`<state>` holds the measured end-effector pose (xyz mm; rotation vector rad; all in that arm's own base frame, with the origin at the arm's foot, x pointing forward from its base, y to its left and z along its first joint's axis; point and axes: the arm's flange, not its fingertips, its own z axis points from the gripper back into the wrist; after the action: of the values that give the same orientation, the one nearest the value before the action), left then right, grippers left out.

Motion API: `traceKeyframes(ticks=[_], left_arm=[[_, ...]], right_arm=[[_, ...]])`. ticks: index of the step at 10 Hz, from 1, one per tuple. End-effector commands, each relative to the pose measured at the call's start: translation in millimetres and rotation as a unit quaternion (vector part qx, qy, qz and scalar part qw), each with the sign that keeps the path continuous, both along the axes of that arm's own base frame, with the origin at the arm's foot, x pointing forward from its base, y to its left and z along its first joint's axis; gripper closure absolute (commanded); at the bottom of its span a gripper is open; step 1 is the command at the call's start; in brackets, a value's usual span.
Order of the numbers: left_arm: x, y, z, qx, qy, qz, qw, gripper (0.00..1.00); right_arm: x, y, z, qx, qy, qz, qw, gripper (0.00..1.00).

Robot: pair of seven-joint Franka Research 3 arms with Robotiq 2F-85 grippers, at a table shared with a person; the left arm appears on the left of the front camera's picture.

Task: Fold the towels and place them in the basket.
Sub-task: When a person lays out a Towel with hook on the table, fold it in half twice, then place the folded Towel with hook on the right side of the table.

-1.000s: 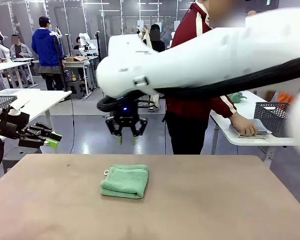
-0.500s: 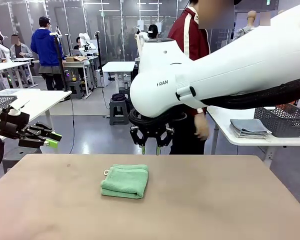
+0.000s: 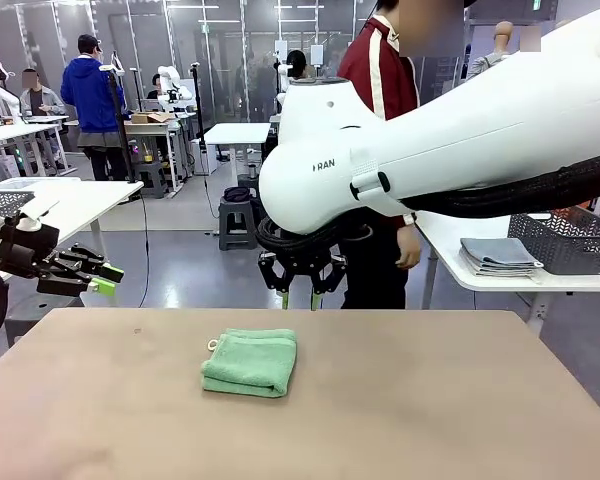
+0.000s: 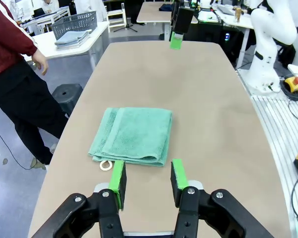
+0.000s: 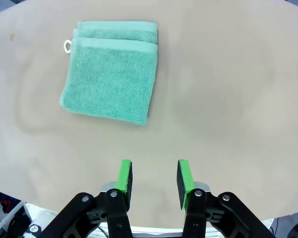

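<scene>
1 folded towel [image 3: 250, 362] is lying on the table [image 3: 450, 400]; right gripper [image 3: 300, 298] is hovering beyond it, left gripper [image 3: 110, 280] off the left edge, both fingers released, gripping nothing

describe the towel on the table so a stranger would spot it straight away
Start at the big tan table: one folded towel lies on it, left of centre. It is mint-green terry with a pale loop at one corner, unlike the grey-blue cloths stacked beside the dark basket on the white side table.
</scene>
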<state>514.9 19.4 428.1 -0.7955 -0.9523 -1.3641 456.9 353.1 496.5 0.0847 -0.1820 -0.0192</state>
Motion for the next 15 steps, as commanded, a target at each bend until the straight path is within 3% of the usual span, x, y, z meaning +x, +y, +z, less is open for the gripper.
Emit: traceKeyframes(ticks=[1, 10, 12, 15], left_arm=[[-2, 0, 2, -0.005, -0.002, 0.003, 1.0, 0.52], [-2, 0, 2, -0.005, -0.002, 0.003, 1.0, 0.52], [-2, 0, 2, -0.005, -0.002, 0.003, 1.0, 0.52], [-2, 0, 2, -0.005, -0.002, 0.003, 1.0, 0.52]], right_arm=[[-1, -1, 2, -0.003, -0.002, -0.01, 1.0, 0.53], [1, -1, 0, 0.0, 0.0, -0.001, 1.0, 0.52], [14, -16, -42, 0.048, 0.008, -0.04, 0.998, 0.52], [20, -31, -94, 0.079, -0.015, -0.062, 0.995, 0.52]])
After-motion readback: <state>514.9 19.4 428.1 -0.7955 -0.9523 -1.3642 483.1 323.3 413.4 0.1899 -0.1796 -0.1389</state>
